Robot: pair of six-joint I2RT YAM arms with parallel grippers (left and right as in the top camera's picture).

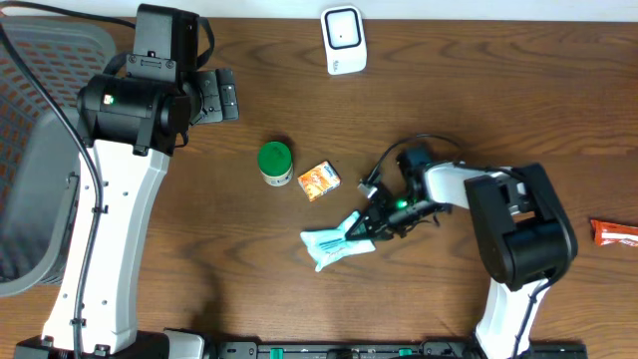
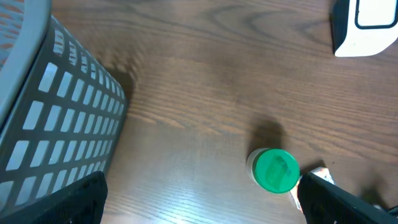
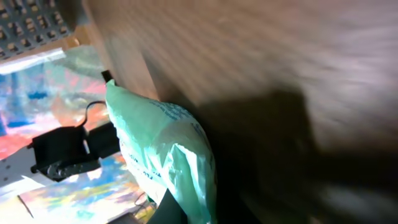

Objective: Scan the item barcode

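My right gripper (image 1: 367, 226) is shut on one end of a pale green packet (image 1: 334, 244) that lies low over the table near the front middle. In the right wrist view the packet (image 3: 163, 144) fills the left centre, pinched at the bottom of the frame by my gripper (image 3: 193, 206). The white barcode scanner (image 1: 344, 40) stands at the far edge of the table, well away from the packet. My left gripper (image 1: 217, 95) hangs open at the back left. Its fingers (image 2: 68, 202) hold nothing.
A green-lidded jar (image 1: 275, 163) and a small orange box (image 1: 319, 180) sit mid-table, just beyond the packet. An orange-red wrapper (image 1: 613, 232) lies at the right edge. A grey mesh basket (image 1: 45, 150) stands on the left. The left wrist view shows the jar (image 2: 276, 170), the scanner (image 2: 367, 25) and the basket (image 2: 56, 124).
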